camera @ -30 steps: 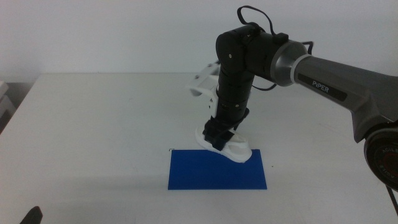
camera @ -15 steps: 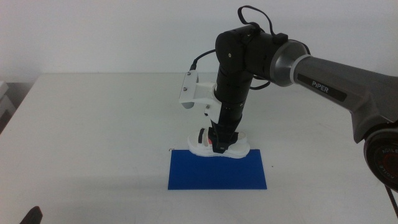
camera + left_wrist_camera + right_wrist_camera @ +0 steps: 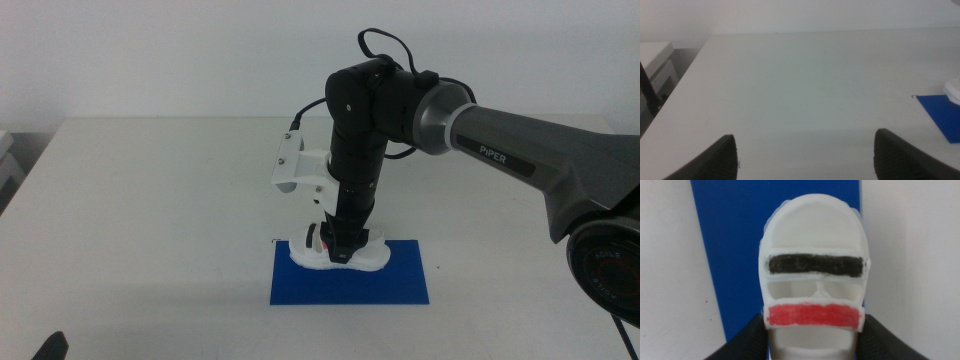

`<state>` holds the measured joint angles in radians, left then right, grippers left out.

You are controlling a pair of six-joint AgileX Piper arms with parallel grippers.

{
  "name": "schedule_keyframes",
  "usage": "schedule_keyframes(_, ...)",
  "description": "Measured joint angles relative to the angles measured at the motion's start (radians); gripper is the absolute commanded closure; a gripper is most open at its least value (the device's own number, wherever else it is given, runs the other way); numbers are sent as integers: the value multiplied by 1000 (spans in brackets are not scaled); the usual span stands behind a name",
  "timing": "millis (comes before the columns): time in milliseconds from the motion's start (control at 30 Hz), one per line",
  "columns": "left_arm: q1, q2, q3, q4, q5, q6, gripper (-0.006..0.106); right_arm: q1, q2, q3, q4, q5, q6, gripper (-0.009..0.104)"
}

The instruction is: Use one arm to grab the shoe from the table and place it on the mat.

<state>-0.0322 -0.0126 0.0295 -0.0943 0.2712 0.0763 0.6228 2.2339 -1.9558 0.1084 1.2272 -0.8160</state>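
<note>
Over the last second the right gripper [image 3: 340,250] had swung the small white sandal-like shoe [image 3: 338,256] with black and red straps lower, onto the flat dark-blue mat's [image 3: 350,280] far-left part. Its jaws clamped the shoe's sides, so release looked next; the left gripper [image 3: 805,157] waited spread and empty.

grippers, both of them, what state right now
Right gripper: shut on the shoe, over the mat.
Left gripper: open, empty.

The middle view looks forward and down over the surface [image 3: 150,200] from afar. The right wrist view stares straight down, close above the mat [image 3: 735,240]. The left wrist view skims low; all three share that mat.
</note>
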Motion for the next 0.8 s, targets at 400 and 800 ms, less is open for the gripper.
schedule_keyframes(400,0,0,0,0,0,0,7,1,11,26,7,0,17,99)
schedule_keyframes(800,0,0,0,0,0,0,7,1,11,26,19,0,20,25)
